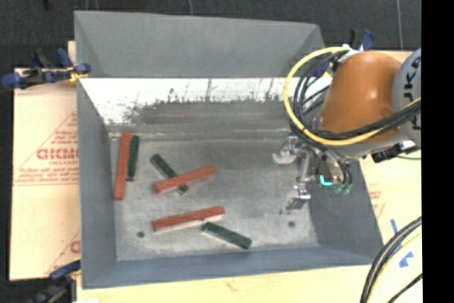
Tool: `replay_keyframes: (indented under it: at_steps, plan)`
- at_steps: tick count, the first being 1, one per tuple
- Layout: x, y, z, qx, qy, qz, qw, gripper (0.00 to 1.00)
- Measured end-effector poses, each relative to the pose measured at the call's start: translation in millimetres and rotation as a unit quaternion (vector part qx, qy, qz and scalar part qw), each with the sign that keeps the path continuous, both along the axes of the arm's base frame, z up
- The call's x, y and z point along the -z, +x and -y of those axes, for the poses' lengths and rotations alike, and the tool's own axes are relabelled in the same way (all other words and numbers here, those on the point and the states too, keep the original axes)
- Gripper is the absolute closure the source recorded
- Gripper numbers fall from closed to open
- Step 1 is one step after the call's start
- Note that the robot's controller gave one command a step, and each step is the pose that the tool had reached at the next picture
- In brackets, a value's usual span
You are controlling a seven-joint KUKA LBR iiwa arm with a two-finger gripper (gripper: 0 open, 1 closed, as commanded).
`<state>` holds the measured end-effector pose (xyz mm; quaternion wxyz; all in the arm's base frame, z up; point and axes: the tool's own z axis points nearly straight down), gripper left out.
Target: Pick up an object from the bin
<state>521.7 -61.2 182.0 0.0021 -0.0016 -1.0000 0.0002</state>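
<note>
Closest to the camera is the orange cover (358, 92) on the wrist, with black and yellow cables (301, 92) looped around it. Both belong to the arm, and they hide part of the bin's right side from you. Below them the gripper (291, 179) hangs low over the right part of the bin (198, 46). Its fingers (287, 155) stand apart with only bare grey floor between them, so it holds nothing.

Everything you could pick lies further left, well apart from the gripper. Nearest are a dark green bar (225, 235) by the front wall and a long red bar (189, 219) just beside it. Beyond them a second red bar (184, 180) lies across a short green bar (164, 167). By the left wall the leftmost red bar (123, 165) and a thin green bar (133, 158) lie side by side.

I judge the fingers are open because no grasp is begun. The two bars near the front look easier than the crossing pair.
</note>
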Motion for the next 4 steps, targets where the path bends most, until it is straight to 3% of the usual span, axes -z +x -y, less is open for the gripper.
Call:
replay_keyframes:
  at_steps: [1,2,3,4]
  plan:
    - [-4,1.8,0,-0.001,0.000,0.0039,1.0000,0.00]
    - [33,20.8,-24,-0.023,-0.001,0.0085,0.9997,0.00]
    - [83,7.5,-68,-0.088,0.000,0.0040,0.9961,0.00]
    - [105,3.0,-77,-0.035,0.001,0.0033,0.9994,0.00]
